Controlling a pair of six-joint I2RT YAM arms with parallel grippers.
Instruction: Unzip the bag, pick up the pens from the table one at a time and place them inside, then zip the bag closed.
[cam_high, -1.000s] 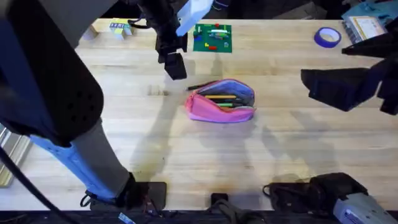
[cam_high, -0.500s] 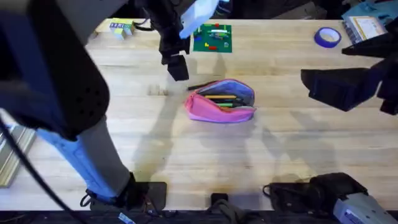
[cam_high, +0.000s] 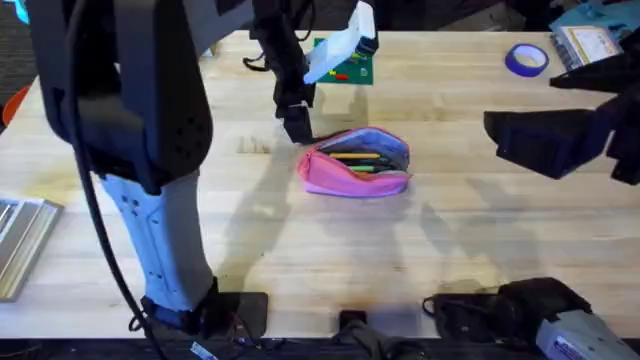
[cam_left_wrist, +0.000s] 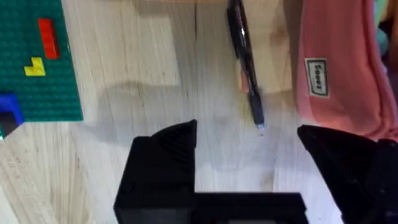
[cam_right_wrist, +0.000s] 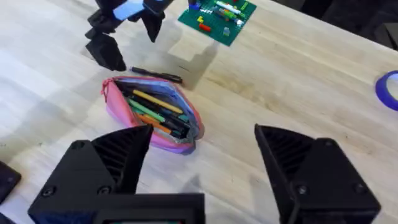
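Observation:
The pink bag (cam_high: 355, 165) lies unzipped at the table's (cam_high: 300, 250) middle, with several coloured pens (cam_right_wrist: 152, 109) inside it. One black pen (cam_left_wrist: 244, 62) lies on the wood just behind the bag (cam_left_wrist: 336, 62), apart from it. My left gripper (cam_high: 297, 125) hangs open above this pen's tip, its fingers (cam_left_wrist: 165, 155) straddling it without touching. The right wrist view also shows the black pen (cam_right_wrist: 155, 74) beside the left gripper (cam_right_wrist: 106, 50). My right gripper (cam_high: 505, 135) stays open to the right of the bag, holding nothing.
A green baseplate (cam_high: 345, 62) with small bricks sits at the back of the table, just beyond the left arm. A blue tape roll (cam_high: 526, 59) lies at the back right.
My left arm has swung right and toward the bag, bringing its gripper down over the black pen. The bag and the right arm have not moved.

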